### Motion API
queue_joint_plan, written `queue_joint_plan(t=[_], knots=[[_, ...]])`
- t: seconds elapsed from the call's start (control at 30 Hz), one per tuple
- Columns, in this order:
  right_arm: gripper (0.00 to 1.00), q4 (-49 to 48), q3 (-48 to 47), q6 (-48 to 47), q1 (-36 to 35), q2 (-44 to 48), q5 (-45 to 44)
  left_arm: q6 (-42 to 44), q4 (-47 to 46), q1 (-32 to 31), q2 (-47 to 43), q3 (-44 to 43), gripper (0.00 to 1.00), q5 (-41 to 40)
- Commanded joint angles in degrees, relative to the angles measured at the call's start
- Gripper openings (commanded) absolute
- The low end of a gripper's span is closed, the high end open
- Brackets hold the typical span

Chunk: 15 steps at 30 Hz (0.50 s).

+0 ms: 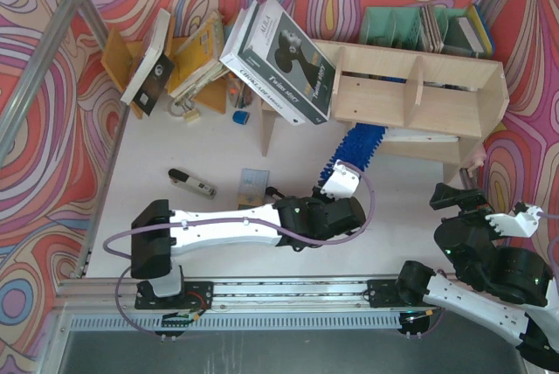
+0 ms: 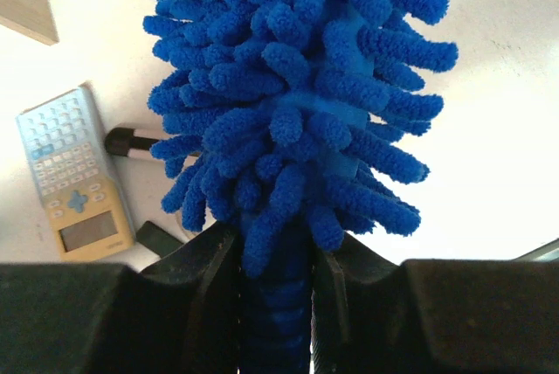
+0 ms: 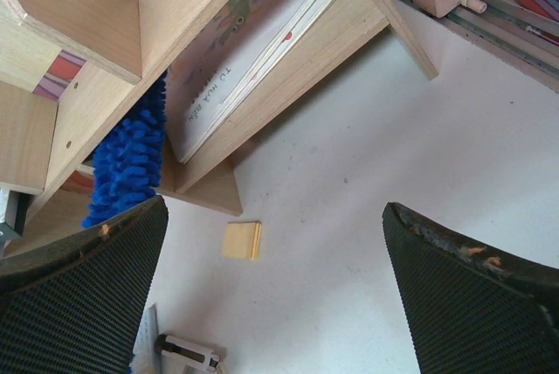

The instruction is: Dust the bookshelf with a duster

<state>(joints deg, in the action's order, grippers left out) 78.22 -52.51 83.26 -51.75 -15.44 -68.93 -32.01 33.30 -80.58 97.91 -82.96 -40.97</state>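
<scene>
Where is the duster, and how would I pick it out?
Find the big pale plywood bookshelf at the back right of the table. Reaching its lower edge from the left end effector is the duster. Nothing else nearby is fluffy and bright blue, with stubby yarn fingers.

Overhead and close wrist views, duster (image 1: 358,148) common.

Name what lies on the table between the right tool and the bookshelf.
Mostly bare table, with one small yellow notepad near the foot of the bookshelf. The right wrist view shows this beyond the open right tool.
</scene>
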Motion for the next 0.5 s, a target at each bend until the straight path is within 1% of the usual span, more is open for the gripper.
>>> queue_joint_plan(t=[0.0, 0.07, 0.13, 0.23, 0.47], knots=[[0.99, -0.66, 0.56, -0.34, -0.22, 0.08, -1.23, -2.11, -0.75, 0.24, 3.21, -2.03, 0.0, 3.65], [0.99, -0.67, 0.62, -0.3, -0.27, 0.21, -1.12, -2.19, -1.22, 0.17, 3.66, -1.79, 0.0, 5.9], [0.99, -0.89, 0.68, -0.46, -0.28, 0.47, -1.05, -2.11, -1.1, 0.13, 3.37, -1.85, 0.0, 5.25], [0.99, -1.3, 0.81, -0.94, -0.22, 0.76, -1.04, -1.02, -0.32, 0.17, 1.63, -2.1, 0.0, 0.75], [0.99, -2.13, 1.01, -1.92, -0.26, 0.69, -1.03, 7.25, -2.2, 0.24, -4.44, -1.72, 0.0, -11.63]])
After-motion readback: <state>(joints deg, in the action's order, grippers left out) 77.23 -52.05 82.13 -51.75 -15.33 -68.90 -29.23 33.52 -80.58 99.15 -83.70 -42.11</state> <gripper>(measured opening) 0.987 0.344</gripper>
